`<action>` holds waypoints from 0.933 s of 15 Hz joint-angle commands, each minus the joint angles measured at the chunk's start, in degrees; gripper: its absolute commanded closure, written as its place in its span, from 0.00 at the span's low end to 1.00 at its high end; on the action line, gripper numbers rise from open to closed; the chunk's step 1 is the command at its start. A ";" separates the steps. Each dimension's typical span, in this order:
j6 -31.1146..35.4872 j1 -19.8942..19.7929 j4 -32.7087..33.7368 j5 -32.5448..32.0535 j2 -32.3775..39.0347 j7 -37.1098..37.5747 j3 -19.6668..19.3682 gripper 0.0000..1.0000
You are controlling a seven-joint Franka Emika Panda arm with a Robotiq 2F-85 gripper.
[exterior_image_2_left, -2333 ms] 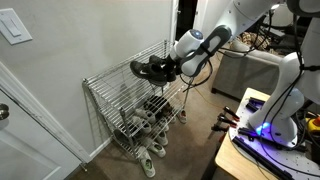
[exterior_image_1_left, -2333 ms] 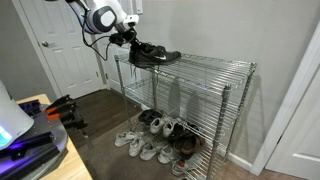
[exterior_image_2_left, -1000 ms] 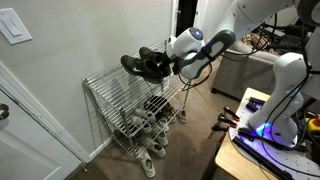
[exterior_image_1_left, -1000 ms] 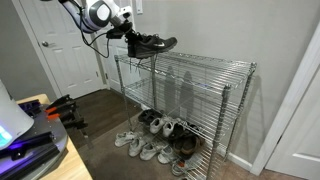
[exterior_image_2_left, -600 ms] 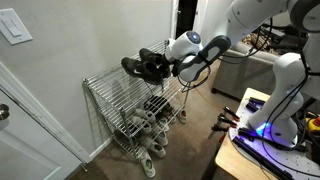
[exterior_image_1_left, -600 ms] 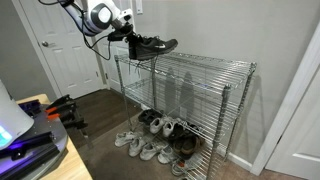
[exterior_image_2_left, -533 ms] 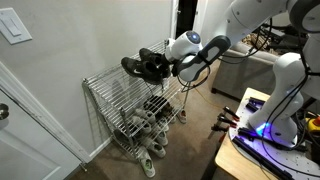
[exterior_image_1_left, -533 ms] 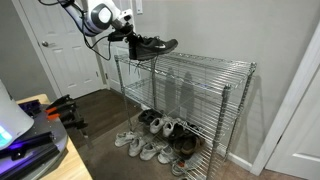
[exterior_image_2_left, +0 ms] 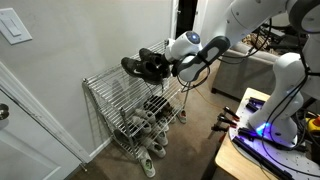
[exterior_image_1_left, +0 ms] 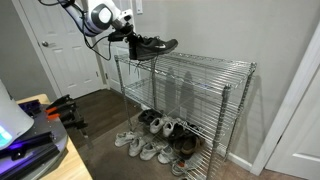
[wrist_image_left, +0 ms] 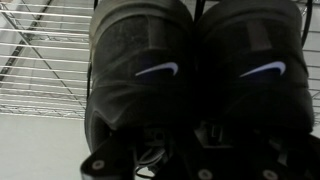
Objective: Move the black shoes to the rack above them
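Right now the gripper (exterior_image_1_left: 128, 37) has the black shoes (exterior_image_1_left: 152, 45) in its grasp as a pair. It is closed on their heel ends, though the shoes and the wrist hide the fingers themselves. The pair hangs in the air over the left end of the rack (exterior_image_1_left: 200, 65), toes pointing right along the tier and soles clear of the wire. In an exterior view the shoes (exterior_image_2_left: 145, 66) sit just above the near corner of that top tier (exterior_image_2_left: 110, 85).

The wrist view is almost filled by the two shoes (wrist_image_left: 190, 70) side by side, with wire grid showing only at the left and in a thin strip at the right edge. It gives little help in judging height, so the exterior views are the better guide.

The step in hand looks like the set-down, and three things matter for doing it well:

- **Position:** carry the pair a little further right and towards the wall, so both soles land fully on the grid rather than over the left edge or the corner post.
- **Descent:** lower slowly with the soles level. The heels seem to droop slightly, and if they touch first a heel could push between the wires or twist in the grasp.
- **Release:** open only once both soles rest on the wire, then lift straight up and back so the fingers do not drag a collar or lace.

The main risk is one shoe slipping free, since a single grasp holds two. The white sneakers (exterior_image_1_left: 140, 145) on the floor below are well clear and need no attention.
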 commanded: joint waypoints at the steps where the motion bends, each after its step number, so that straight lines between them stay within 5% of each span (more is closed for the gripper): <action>1: 0.00 0.00 0.00 0.00 0.00 0.00 0.00 0.81; 4: 0.00 0.00 0.00 0.00 0.00 0.00 0.00 0.81; 5: 0.00 0.00 0.00 0.00 0.00 0.00 0.00 0.56; 14: 1.47 -1.51 -0.55 -0.15 0.76 -0.02 1.66 0.05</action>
